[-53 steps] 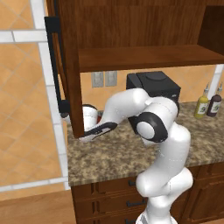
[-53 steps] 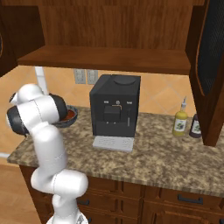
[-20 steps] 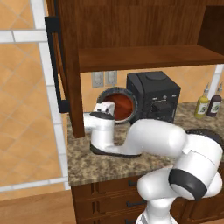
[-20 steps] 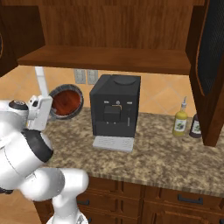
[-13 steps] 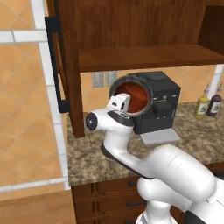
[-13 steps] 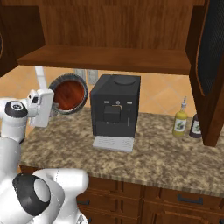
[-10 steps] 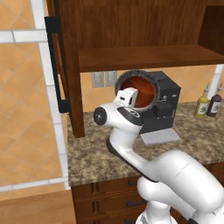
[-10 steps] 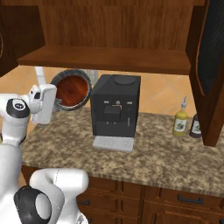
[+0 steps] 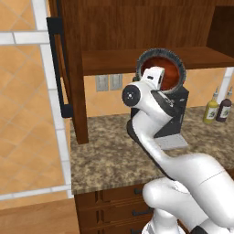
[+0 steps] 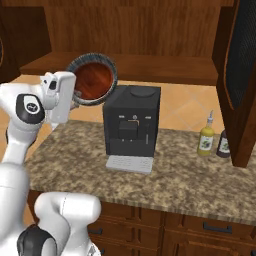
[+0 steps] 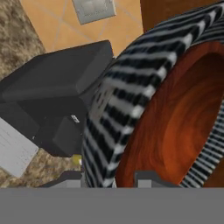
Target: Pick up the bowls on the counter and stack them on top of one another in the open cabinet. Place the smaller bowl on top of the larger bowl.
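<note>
Bowl with ribbed dark sides and a reddish-brown inside [image 9: 164,73], lifted toward the open cabinet [image 9: 151,57]

We see our claw [image 9: 154,78] pinching its rim, tipped on edge above the tabletop [image 9: 109,151]; rigid, glossy, probably slippery and breakable, so we'd grip the rim firmly.

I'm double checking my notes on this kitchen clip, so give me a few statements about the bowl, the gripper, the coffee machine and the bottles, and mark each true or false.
1. The gripper holds a bowl up in the air. True.
2. The bowl sits flat on the counter. False: it is lifted and tilted on edge.
3. The bowl's inside is reddish-brown. True.
4. The coffee machine stands on the cabinet shelf. False: it stands on the counter.
5. Two bottles stand on the counter. True.
</note>
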